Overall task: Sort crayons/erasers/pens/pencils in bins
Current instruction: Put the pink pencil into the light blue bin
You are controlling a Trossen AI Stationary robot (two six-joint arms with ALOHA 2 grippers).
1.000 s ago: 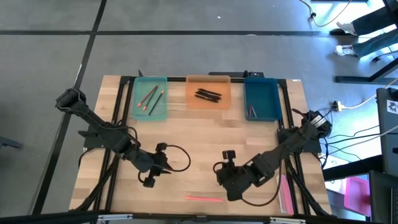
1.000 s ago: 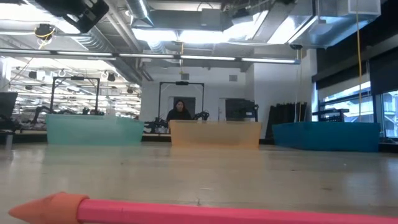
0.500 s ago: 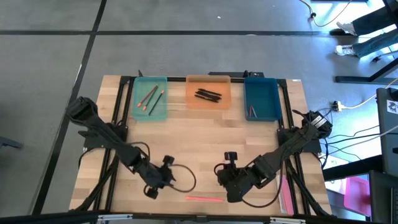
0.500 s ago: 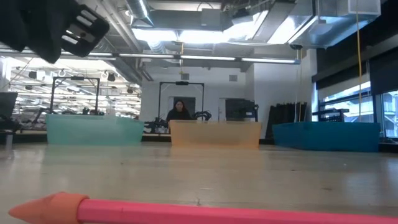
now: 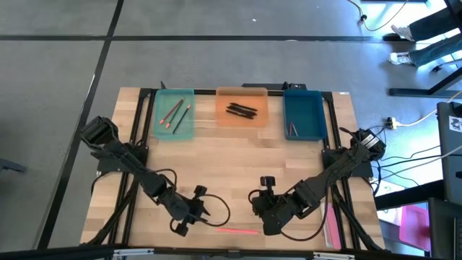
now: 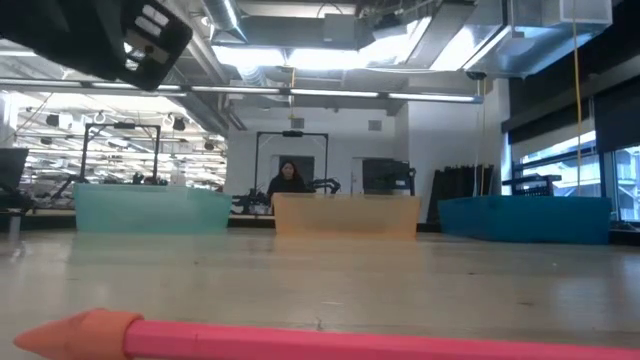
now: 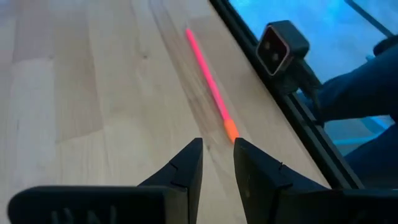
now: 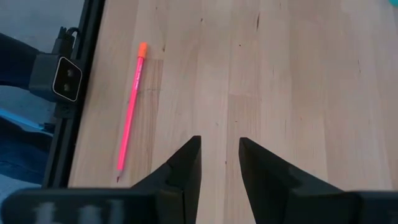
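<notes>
From above, my left fingers (image 5: pixel 204 212) hang low over the near part of the bench (image 5: pixel 238 159), just beside the orange end of a pink pencil (image 5: pixel 238 230) that lies alone close to the near edge; my right fingers (image 5: pixel 261 204) wait on the other side of that pencil, a little farther in; along the far edge stand the three bins, the teal bin (image 5: pixel 175 114) with pencils (image 5: pixel 173 113) in it, the orange bin (image 5: pixel 242 106) with black pens (image 5: pixel 242 110), the blue bin (image 5: pixel 303 114) with one thin stick I cannot tell apart; at bench height, the pink pencil (image 6: pixel 330 342) fills the foreground with its orange tip pointing left, part of my left arm shows dark at the upper left, the three bins line the far side, and a person (image 6: pixel 288 179) sits in the room beyond; through my left wrist, my left fingers (image 7: pixel 217 158) stand released with a narrow gap, empty, the pencil's orange end (image 7: pixel 229 129) just ahead of them and untouched; through my right wrist, my right fingers (image 8: pixel 219 163) stand parted and empty, the pencil (image 8: pixel 130 107) off to one side near the bench's black rail (image 8: pixel 74 118).
</notes>
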